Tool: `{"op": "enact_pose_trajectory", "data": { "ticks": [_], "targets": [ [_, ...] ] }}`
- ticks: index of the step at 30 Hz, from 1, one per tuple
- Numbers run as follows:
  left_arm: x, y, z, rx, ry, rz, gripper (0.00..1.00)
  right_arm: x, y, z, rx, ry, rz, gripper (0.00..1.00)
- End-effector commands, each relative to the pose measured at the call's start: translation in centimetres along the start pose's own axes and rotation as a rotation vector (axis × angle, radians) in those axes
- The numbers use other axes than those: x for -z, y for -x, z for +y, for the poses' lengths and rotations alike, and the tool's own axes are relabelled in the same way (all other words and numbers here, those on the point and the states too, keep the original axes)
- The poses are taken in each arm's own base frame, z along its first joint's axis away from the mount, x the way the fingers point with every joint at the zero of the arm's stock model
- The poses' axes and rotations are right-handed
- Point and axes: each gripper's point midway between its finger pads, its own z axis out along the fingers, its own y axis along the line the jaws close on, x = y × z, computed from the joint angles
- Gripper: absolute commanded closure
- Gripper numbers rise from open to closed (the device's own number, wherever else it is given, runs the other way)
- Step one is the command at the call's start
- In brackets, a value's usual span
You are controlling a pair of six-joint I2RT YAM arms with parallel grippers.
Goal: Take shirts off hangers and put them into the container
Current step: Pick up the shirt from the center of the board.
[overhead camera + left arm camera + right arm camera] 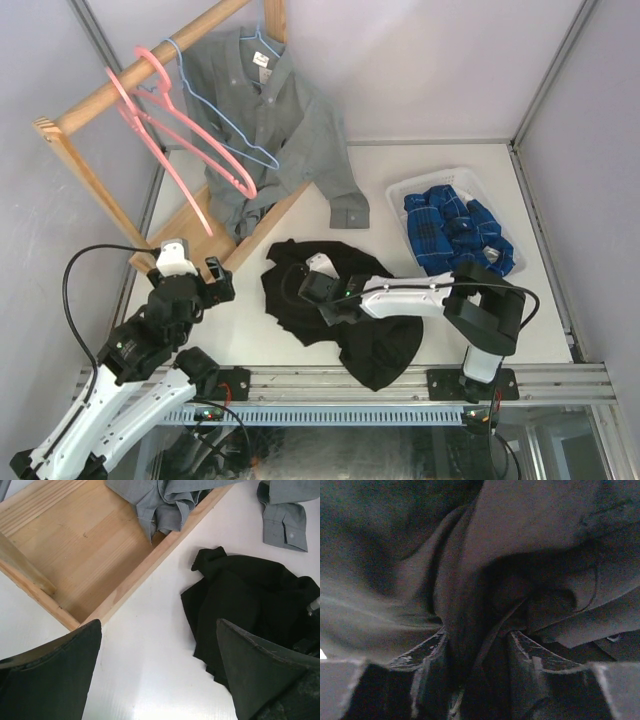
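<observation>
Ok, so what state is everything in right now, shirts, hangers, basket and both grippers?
Grey shirt: hanging from rack.
Black shirt: crumpled on table, off hanger.
Plaid shirt: in container.
Pink hangers: bare, on rack.
Left gripper: fingers open, empty.
Right gripper: pinching black shirt.

From above and behind the arm bases, the top camera takes in the whole bench (420, 165). The left wrist view, low, faces the wooden rack (75, 545) and black shirt (250, 600) — shared ground. The right wrist view sits right against that shirt.
</observation>
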Motion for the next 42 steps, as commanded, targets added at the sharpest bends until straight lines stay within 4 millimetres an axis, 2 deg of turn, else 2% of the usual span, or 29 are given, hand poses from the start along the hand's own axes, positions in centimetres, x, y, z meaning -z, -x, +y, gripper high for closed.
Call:
{"op": "enact_pose_trajectory", "data": {
  "ticks": [1, 2, 5, 7, 8, 13, 19, 22, 26, 30, 36, 40, 42],
  "targets": [
    [-0.5, 0.1, -0.3, -0.018, -0.001, -0.003, 0.00, 1.1, -1.3, -4.8, 0.089, -0.262, -0.039, 0.71],
    [-0.5, 0.1, -0.3, -0.018, -0.001, -0.003, 0.00, 2.1, -0.4, -5.1, 0.075, -0.280, -0.078, 0.73],
    [-0.4, 0.2, -0.2, -0.015, -0.001, -0.007, 0.00, 5.7, 3.0, -5.5, -0.013, -0.270, -0.226, 0.93],
    [-0.4, 0.2, -0.3, -0.014, -0.002, -0.007, 0.00, 8.3, 5.3, -5.9, -0.059, -0.250, -0.336, 0.95],
    [-0.4, 0.2, -0.3, -0.016, -0.001, -0.006, 0.00, 9.7, 6.5, -6.1, -0.080, -0.243, -0.394, 1.00],
    [-0.5, 0.2, -0.4, -0.018, -0.004, -0.002, 0.00, 17.1, 11.0, -7.6, -0.174, -0.174, -0.666, 1.00],
    [-0.5, 0.1, -0.4, -0.022, -0.006, 0.000, 0.00, 24.3, 15.1, -9.2, -0.268, 0.027, -0.915, 1.00],
    [-0.5, 0.1, -0.4, -0.022, -0.005, 0.000, 0.00, 28.7, 16.5, -12.4, -0.316, 0.036, -1.036, 1.00],
    [-0.4, 0.3, -0.1, -0.012, 0.009, -0.009, 0.00, 33.0, 17.0, -16.4, -0.359, -0.068, -1.157, 1.00],
    [-0.4, 0.3, -0.2, -0.013, 0.006, -0.008, 0.00, 35.8, 16.9, -18.8, -0.351, -0.181, -1.215, 1.00],
    [-0.6, 0.1, -0.3, -0.021, 0.005, 0.002, 0.00, 38.3, 15.6, -23.8, -0.404, -0.438, -1.197, 1.00],
    [-0.6, 0.1, -0.3, -0.023, 0.002, 0.004, 0.00, 37.8, 14.9, -26.9, -0.467, -0.527, -1.137, 1.00],
    [-0.6, 0.1, -0.3, -0.024, 0.003, 0.003, 0.00, 36.0, 14.2, -28.8, -0.529, -0.544, -1.080, 1.00]
  ]
}}
